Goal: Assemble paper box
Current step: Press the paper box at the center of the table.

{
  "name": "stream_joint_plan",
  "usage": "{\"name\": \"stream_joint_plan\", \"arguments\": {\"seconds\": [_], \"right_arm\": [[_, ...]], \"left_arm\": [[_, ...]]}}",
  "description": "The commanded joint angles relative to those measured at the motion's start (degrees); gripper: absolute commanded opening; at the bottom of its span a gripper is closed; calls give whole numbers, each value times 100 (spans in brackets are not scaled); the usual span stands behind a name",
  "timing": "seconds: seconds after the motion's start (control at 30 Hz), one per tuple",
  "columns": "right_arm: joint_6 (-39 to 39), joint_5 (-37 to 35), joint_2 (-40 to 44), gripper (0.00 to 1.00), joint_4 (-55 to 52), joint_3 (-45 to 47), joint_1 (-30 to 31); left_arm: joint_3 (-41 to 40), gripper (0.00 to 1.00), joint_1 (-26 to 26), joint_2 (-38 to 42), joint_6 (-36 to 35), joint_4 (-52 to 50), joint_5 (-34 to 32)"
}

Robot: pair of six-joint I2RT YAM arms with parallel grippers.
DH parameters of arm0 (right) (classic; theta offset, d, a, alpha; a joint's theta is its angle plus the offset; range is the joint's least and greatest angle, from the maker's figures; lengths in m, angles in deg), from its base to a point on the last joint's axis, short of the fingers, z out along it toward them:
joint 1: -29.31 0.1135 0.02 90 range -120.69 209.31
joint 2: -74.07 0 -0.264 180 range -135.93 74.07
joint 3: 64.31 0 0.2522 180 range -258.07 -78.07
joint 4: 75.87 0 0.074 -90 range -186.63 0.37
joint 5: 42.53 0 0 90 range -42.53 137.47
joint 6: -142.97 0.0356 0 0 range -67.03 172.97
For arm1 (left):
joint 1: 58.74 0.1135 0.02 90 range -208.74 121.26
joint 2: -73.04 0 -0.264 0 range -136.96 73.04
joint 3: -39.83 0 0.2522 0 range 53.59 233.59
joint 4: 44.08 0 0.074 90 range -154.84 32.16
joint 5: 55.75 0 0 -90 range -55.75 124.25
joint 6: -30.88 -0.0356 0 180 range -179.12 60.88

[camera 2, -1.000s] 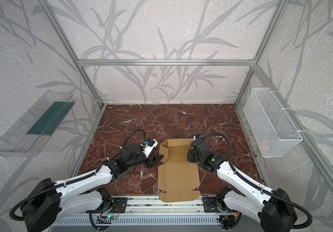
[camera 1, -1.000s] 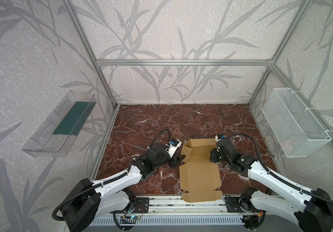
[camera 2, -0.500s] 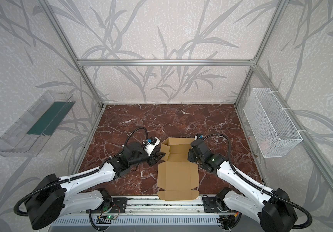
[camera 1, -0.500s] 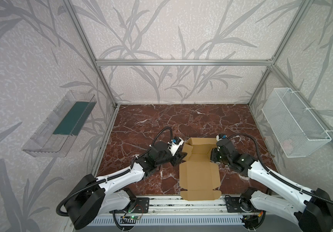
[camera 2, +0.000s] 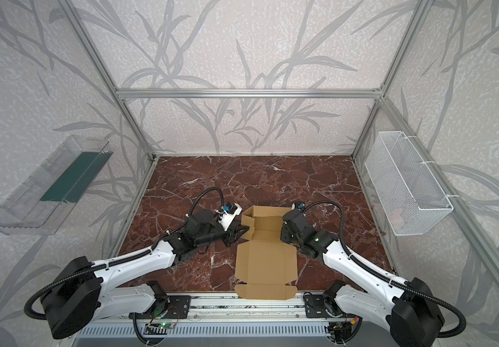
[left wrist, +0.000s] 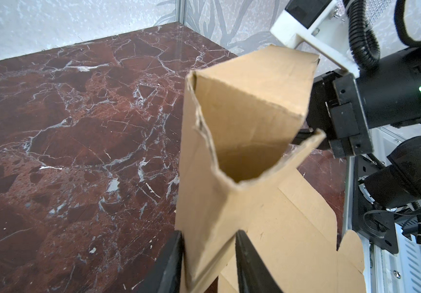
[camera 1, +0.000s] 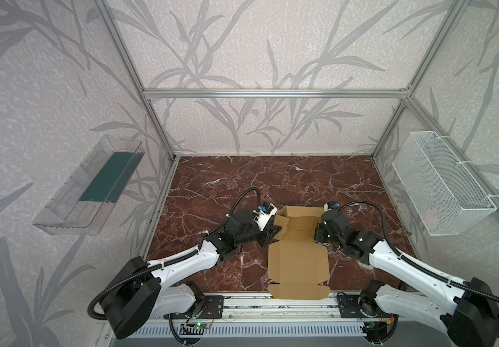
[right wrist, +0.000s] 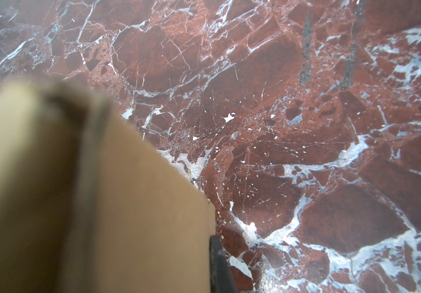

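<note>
Two sets of fingers work the paper box (camera 1: 298,264), one per side wall. The box sits at the middle of the worktop (camera 1: 242,186) front edge, with its big lid panel flat and its end flap hanging over that edge onto the rail (camera 1: 242,303). The far half is partly formed: back wall up, both side walls raised.

The left fingers (left wrist: 174,258) stand either side of the folded left wall and are closing around it, not yet pinching it. Likely reason: to keep that wall upright while its fold is set.

The right fingers (right wrist: 218,263) are closed at the right wall. Only one shows, beside blurred cardboard, so I can't tell whether any card is caught between them. They probably brace the opposite side so the box doesn't slide or splay as the left fingers close.

My read of the step is forming the side walls, about midway through; tuck flaps and lid are not yet closed
</note>
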Motion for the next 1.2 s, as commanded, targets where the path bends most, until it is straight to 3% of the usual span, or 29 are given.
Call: {"name": "stream_joint_plan", "arguments": {"seconds": [0.0, 0.5, 0.73, 1.17], "right_arm": [[73, -163, -10, 0, -138, -251, 31], [155, -229, -99, 0, -210, -347, 57], [203, -263, -149, 0, -233, -380, 109], [388, -474, -170, 0, -424, -422, 242]], "left_arm": [[220, 34, -35, -55, 49, 57, 121], [445, 27, -209, -490, 195, 259, 184], [574, 33, -557, -581, 79, 250, -794], [664, 32, -1304, -629, 148, 559, -2877]]}}
